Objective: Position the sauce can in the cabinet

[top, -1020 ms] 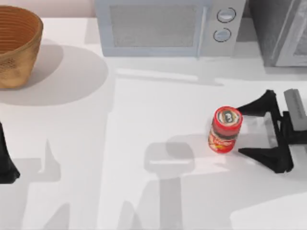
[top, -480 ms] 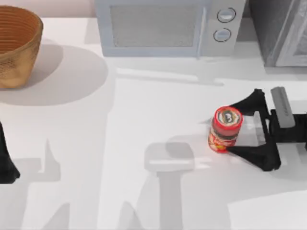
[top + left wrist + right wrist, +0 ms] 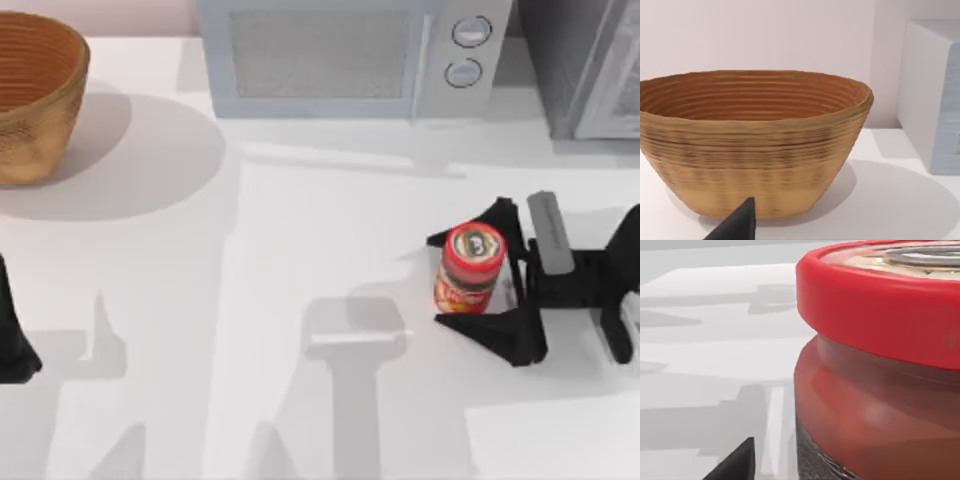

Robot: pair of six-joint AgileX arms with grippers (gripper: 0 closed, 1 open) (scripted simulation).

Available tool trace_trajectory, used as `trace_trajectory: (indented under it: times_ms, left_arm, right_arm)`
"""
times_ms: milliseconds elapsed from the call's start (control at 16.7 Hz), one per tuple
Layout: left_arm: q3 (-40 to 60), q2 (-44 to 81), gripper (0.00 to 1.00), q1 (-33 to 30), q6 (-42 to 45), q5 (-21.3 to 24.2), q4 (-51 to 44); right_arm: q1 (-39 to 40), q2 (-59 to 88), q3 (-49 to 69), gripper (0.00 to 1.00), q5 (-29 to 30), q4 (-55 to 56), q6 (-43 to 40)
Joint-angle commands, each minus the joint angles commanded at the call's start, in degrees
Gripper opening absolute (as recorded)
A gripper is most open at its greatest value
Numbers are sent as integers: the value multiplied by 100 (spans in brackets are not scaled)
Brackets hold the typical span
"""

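My right gripper (image 3: 478,278) stands wide open on the table's right side, one black finger on either side of the small upright red sauce can (image 3: 468,270) with its silver-grey round top; I cannot tell whether either finger touches it. The can stands on the white table (image 3: 300,250), well apart from the dark-grey speckled cabinet (image 3: 575,60) at the far right corner. The white microwave (image 3: 340,55) sits beside the cabinet. My left arm (image 3: 12,335) rests parked at the left edge, facing the woven brown basket (image 3: 752,145).
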Motion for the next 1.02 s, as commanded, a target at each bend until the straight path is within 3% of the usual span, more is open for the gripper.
trace_trajectory:
  times_ms: [240, 1020]
  left_arm:
    - [0, 0, 100, 0, 0, 0, 0]
    - [0, 0, 100, 0, 0, 0, 0]
  right_arm:
    - [0, 0, 0, 100, 0, 0, 0]
    - [0, 0, 0, 2, 0, 0, 0]
